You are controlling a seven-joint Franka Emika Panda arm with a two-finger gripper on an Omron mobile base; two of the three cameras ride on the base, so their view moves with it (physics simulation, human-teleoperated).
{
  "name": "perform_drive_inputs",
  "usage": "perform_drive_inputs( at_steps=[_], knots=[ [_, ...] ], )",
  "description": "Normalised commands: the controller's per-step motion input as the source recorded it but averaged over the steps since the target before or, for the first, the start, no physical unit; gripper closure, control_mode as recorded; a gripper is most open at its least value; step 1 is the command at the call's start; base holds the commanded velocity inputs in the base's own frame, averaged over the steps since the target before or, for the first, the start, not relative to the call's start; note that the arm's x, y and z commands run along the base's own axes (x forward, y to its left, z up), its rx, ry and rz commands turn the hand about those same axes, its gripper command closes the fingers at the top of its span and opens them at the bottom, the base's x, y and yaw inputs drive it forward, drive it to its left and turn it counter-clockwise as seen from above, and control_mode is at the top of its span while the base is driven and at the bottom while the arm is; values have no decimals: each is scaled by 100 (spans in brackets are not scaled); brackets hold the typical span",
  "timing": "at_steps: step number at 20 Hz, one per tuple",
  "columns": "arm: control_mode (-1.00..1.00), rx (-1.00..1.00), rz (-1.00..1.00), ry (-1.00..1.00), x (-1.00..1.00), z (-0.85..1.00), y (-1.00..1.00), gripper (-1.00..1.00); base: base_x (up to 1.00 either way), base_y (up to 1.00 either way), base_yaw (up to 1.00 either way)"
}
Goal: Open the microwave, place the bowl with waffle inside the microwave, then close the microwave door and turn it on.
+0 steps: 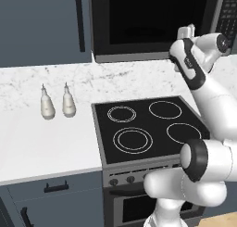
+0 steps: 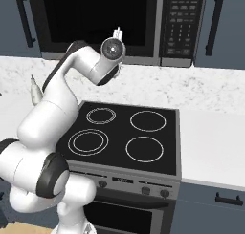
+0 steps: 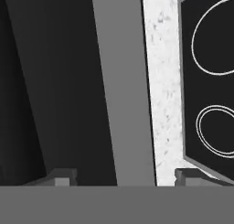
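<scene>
From the left base view we see two white bottles (image 1: pixel 56 102) on the marble counter (image 1: pixel 37 142), then the stovetop (image 1: pixel 148 126). The microwave (image 2: pixel 115 23) hangs above, its door (image 2: pixel 93 20) shut; the right base view adds its button panel (image 2: pixel 183 23). Our gripper (image 3: pixel 122 176) faces the door's grey frame, jaws apart.

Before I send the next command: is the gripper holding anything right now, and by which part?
Nothing is held. In the hand view the gripper is open, its fingertips straddling the grey lower frame of the microwave door without clamping it.
</scene>
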Motion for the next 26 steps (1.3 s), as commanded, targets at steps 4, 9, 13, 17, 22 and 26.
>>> perform_drive_inputs(
  at_steps=[4,9,13,17,22,26],
  knots=[
    [-100,17,14,-19,74,-11,3,-100,0,0,0],
    [-100,13,17,-9,53,-4,4,-100,0,0,0],
    [-100,1,12,-15,-82,0,-36,-100,0,0,0],
    [-100,0,2,-15,-100,0,-75,-100,0,0,0],
    [-100,0,0,-3,-88,0,-98,-100,0,0,0],
    [-100,0,0,0,-19,-5,-100,-100,0,0,0]
  ],
)
